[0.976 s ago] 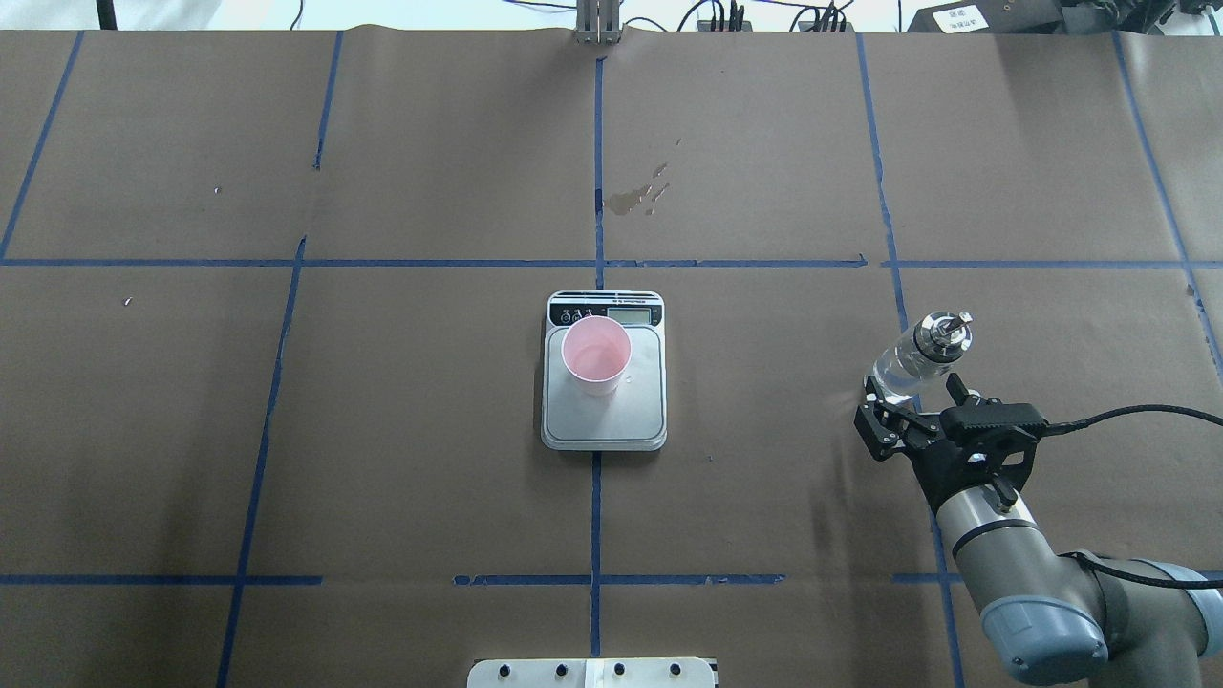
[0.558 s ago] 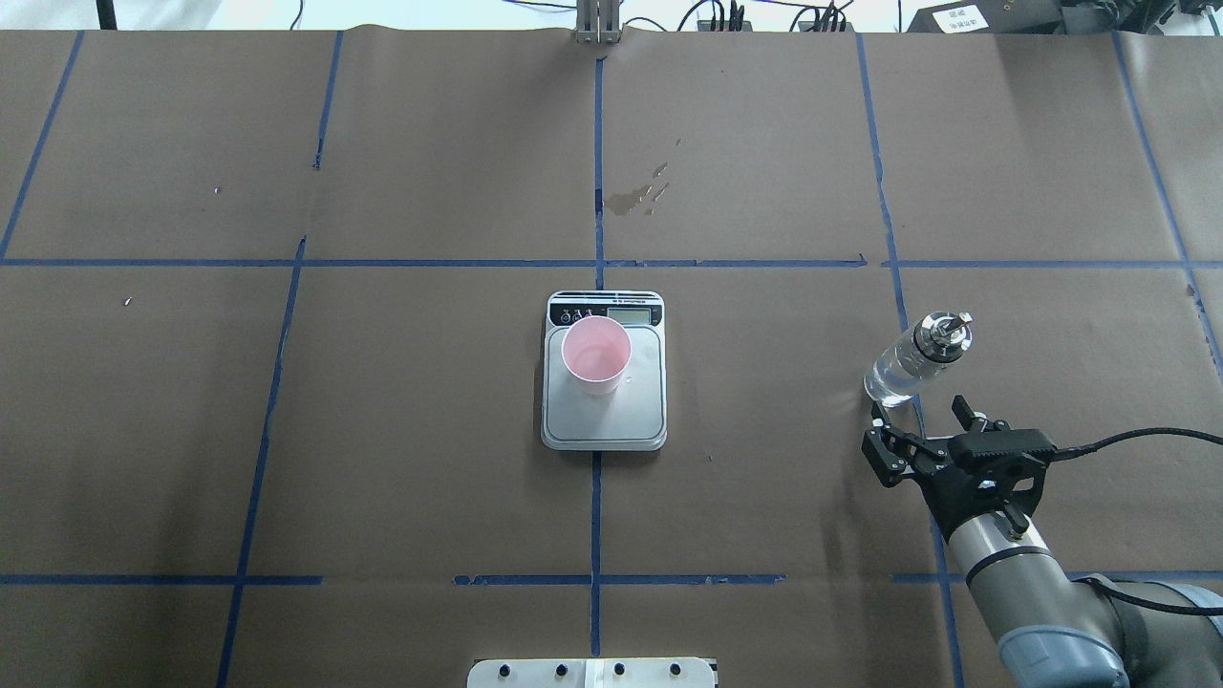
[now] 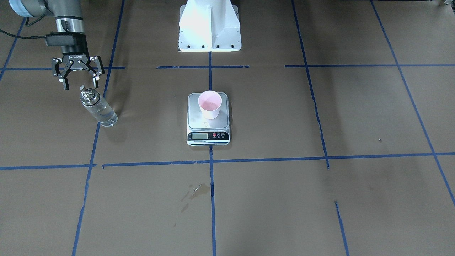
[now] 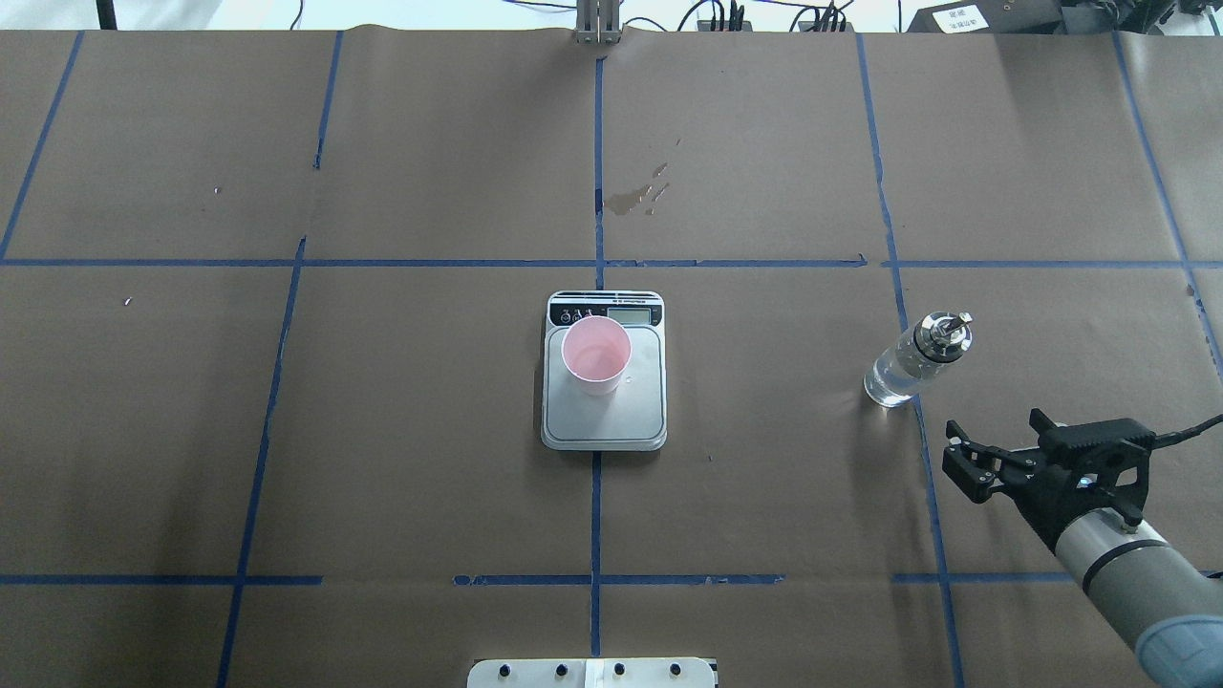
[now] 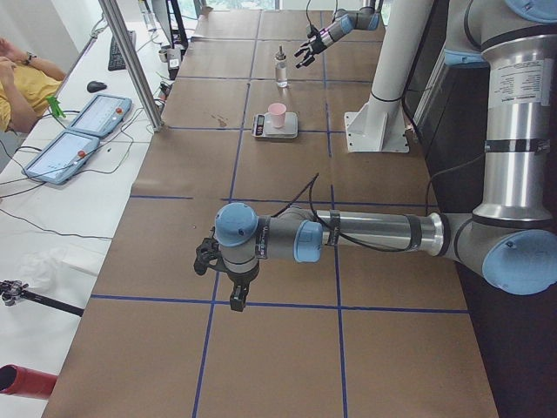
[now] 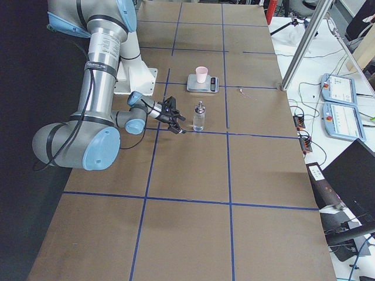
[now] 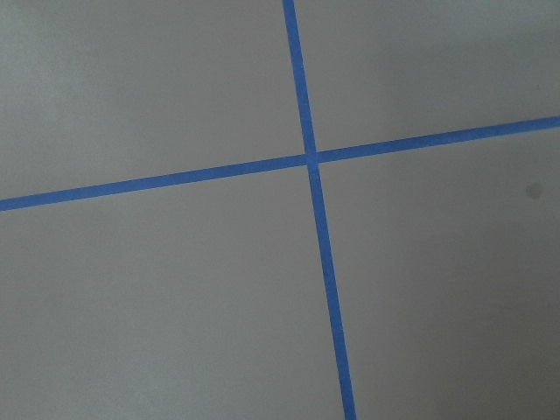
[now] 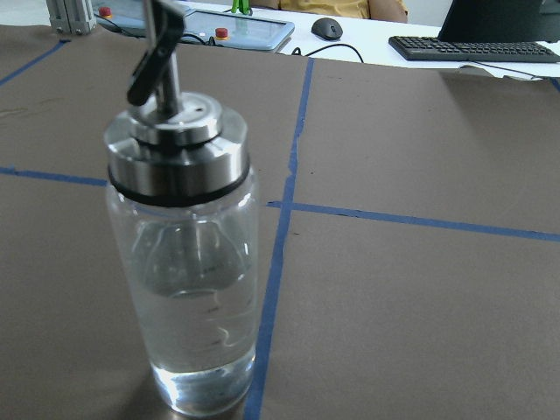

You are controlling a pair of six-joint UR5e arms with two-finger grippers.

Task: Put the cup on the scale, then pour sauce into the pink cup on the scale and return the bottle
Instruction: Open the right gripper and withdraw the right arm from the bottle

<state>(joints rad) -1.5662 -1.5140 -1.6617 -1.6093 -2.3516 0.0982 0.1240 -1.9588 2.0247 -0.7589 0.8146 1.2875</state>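
- The cup (image 4: 596, 355) stands on the scale (image 4: 604, 425) with liquid seemingly inside, so placing and pouring look done.
- The bottle (image 4: 912, 363) stands upright on the counter (image 4: 382, 478), apparently returned.
- The right claw (image 3: 80, 80) hangs wide open and empty near the bottle.
- The left claw (image 5: 224, 279) is wide open and empty.

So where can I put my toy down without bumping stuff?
The wide bare paper left of the scale in the overhead view, or the strip between scale and bottle. Past the scale it's bare too, except a small stain. Crowded: the scale, under the cup, and beside the bottle, where the open right gripper hangs.
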